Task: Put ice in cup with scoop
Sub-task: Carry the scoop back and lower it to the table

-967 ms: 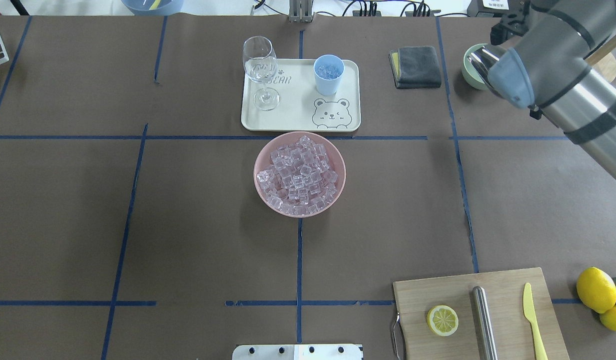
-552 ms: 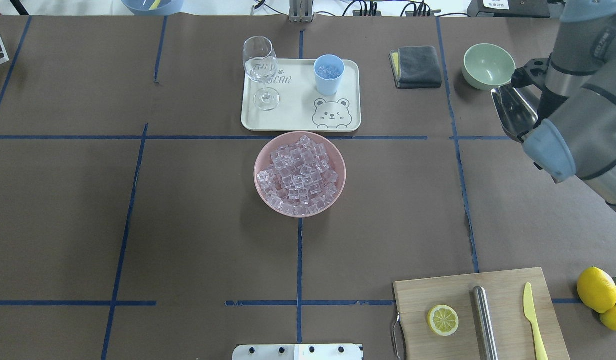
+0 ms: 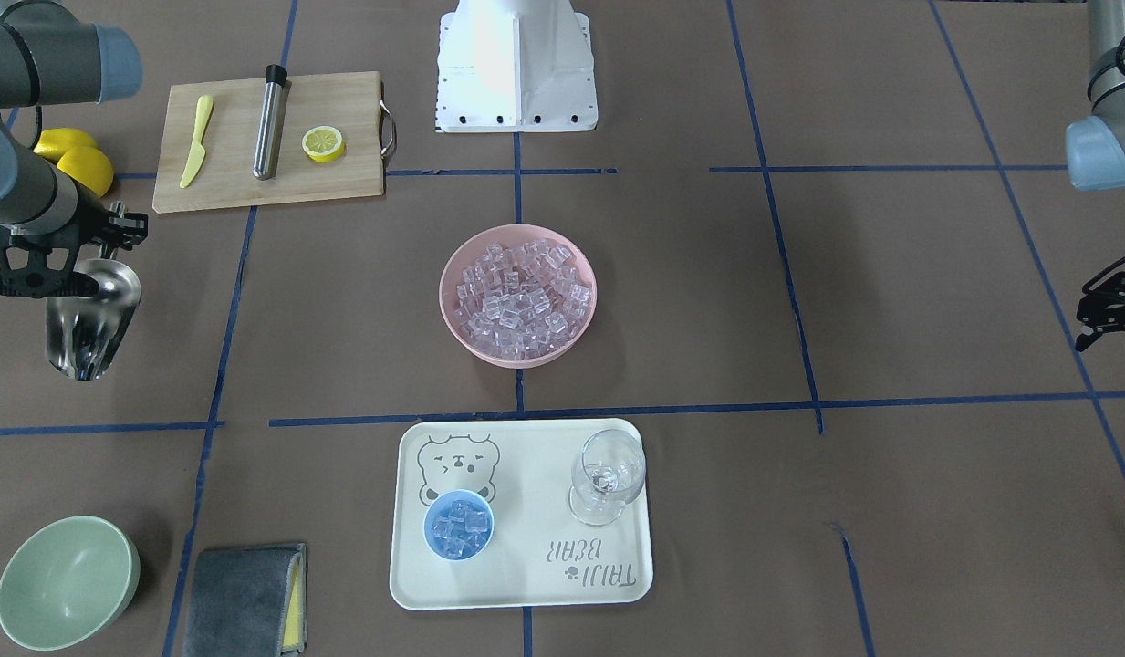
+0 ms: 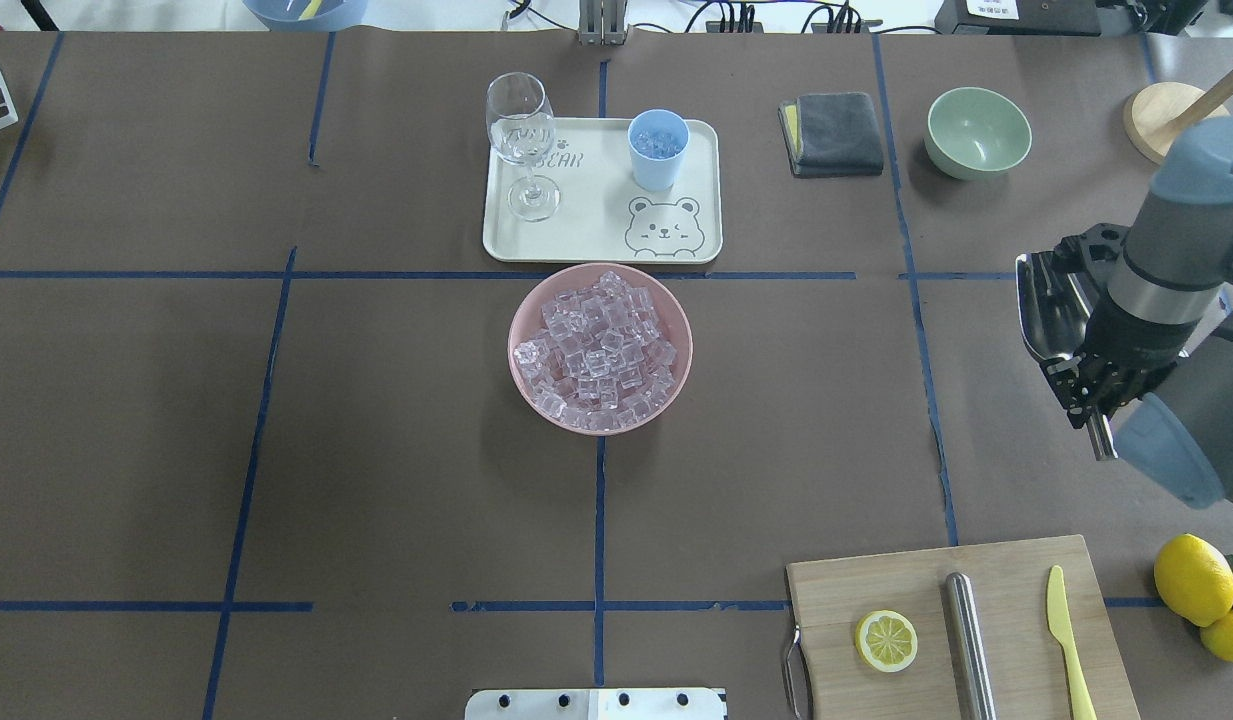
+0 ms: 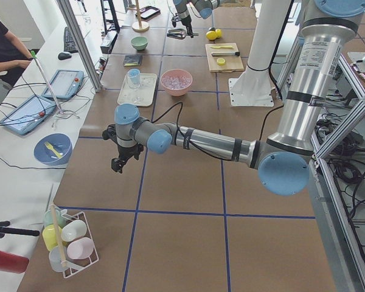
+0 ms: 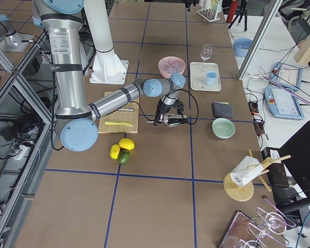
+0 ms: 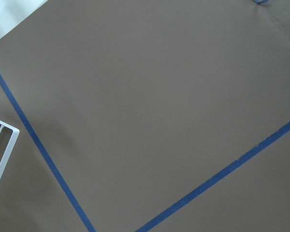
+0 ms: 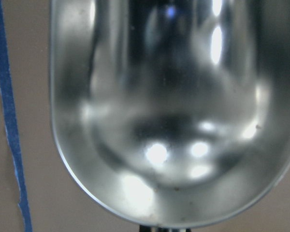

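A wide surface point(image 4: 376, 450) covered in brown paper fills the overhead view, cut into big rectangles by blue tape lines point(image 4: 599, 520). In the left side view a long white bench point(image 5: 12, 182) runs down the left edge, behind a slanted metal post point(image 5: 79, 42) at the upper left. Light is bright and even, with soft shadows.

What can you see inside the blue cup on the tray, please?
Several clear ice cubes lie inside the cup, visible through its open top. How deep they go is hidden by the cup's wall.
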You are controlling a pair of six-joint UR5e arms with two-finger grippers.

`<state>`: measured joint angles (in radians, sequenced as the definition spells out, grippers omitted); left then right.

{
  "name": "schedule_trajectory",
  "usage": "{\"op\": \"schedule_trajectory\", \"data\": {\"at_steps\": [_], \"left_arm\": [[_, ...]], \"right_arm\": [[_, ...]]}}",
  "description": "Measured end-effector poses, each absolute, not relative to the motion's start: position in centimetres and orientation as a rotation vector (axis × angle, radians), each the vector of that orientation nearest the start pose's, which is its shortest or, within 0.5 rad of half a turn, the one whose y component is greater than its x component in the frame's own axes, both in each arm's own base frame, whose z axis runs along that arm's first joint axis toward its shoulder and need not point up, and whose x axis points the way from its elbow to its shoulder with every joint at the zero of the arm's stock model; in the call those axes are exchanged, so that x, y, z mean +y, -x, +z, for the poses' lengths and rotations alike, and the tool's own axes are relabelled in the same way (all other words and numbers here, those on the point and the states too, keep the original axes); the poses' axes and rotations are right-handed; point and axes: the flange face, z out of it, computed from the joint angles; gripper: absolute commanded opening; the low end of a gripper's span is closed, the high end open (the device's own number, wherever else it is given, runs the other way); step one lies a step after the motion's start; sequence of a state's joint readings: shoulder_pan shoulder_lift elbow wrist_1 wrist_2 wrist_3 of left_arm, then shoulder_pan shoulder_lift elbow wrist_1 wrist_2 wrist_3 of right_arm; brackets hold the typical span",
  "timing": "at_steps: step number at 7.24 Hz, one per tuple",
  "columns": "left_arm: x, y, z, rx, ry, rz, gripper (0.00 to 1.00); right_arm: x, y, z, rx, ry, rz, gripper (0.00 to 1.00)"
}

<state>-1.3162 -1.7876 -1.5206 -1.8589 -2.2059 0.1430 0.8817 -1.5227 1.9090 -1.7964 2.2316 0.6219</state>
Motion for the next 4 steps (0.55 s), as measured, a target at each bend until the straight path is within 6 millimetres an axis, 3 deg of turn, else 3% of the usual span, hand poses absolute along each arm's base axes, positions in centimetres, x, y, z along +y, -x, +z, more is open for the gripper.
{"op": "schedule_trajectory", "data": {"at_steps": [4], "left_arm": [[-60.3,-8.0,55.5,0.654,-0.386,0.517,1.00]], "right_arm": [[-40.5,28.9,51.4,-0.648,0.282,-0.102,0.00]]}}
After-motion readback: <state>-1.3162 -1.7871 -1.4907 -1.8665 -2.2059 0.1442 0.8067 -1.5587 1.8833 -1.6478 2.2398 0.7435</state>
